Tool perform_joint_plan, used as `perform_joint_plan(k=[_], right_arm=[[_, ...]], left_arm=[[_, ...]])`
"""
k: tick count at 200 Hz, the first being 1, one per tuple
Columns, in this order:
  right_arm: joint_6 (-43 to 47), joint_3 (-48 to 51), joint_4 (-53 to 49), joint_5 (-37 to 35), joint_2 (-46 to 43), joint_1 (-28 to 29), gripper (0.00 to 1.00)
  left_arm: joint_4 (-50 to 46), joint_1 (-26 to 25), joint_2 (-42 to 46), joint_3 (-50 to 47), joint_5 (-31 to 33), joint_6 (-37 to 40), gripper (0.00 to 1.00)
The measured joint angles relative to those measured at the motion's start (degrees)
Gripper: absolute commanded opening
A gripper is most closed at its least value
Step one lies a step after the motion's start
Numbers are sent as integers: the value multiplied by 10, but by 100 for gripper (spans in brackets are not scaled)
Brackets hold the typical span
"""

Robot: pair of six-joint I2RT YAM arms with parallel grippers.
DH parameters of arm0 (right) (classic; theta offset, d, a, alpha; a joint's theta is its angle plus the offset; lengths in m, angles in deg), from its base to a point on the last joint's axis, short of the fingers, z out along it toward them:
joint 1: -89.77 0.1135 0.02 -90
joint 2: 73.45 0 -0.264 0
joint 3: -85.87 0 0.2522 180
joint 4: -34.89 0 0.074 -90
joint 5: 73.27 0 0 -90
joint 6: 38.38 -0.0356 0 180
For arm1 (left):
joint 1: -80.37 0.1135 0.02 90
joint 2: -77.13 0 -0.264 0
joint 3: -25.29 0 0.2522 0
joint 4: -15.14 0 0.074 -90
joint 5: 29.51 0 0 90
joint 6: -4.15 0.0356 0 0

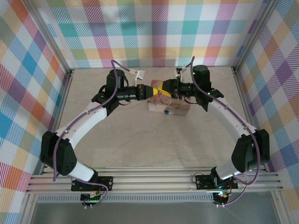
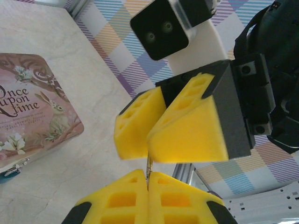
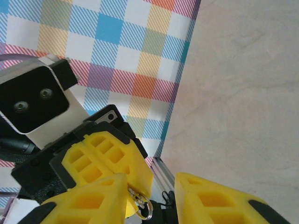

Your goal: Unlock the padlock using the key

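Both arms meet in mid-air right over the far edge of the pink box (image 1: 174, 108). The left claw (image 2: 148, 181) is clamped fully shut, and poking out of the seam between its pads is the key (image 2: 149, 167), a thin metal sliver. The key's long axis runs straight from that seam toward the right claw (image 3: 149, 186). The right claw faces it nose to nose with its jaws partly apart, one pad on either side of the key's free end. From the right wrist camera a small key ring (image 3: 142, 205) dangles just beside one pad. It looks like a handover being set up, though I cannot tell whether the right pads touch the metal yet.

The padlock (image 1: 166, 111), that tiny blue-teal body, sits against the near edge of the pink box, resting low by the surface (image 1: 140, 144). It is below both claws and on the robot's side of them, well apart from the key tip. The right claw hangs a shade nearer to it. So the key has to come down and toward the near edge of the box before it can meet the lock.
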Motion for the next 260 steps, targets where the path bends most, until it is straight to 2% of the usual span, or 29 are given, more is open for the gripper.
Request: perform_joint_plan(k=[31, 71, 79, 96, 113, 143, 170, 260], right_arm=[[-8, 0, 7, 6, 6, 4, 0], [-9, 7, 24, 7, 6, 4, 0], [-6, 11, 33, 8, 6, 4, 0], [12, 13, 37, 13, 6, 5, 0], [62, 4, 11, 15, 7, 5, 0], [177, -51, -76, 28, 8, 5, 0], [250, -89, -114, 49, 8, 4, 0], [296, -92, -134, 81, 16, 2, 0]], left_arm=[[-22, 0, 0, 0, 10, 8, 0], [-29, 0, 1, 0, 14, 13, 0], [-31, 0, 2, 0, 16, 13, 7], [-33, 0, 2, 0, 19, 6, 32], [-29, 3, 5, 0, 20, -7, 41], [14, 17, 17, -14, 9, -59, 34], [45, 24, 18, -18, -17, -96, 28], [75, 24, 18, -32, -61, -136, 26]])
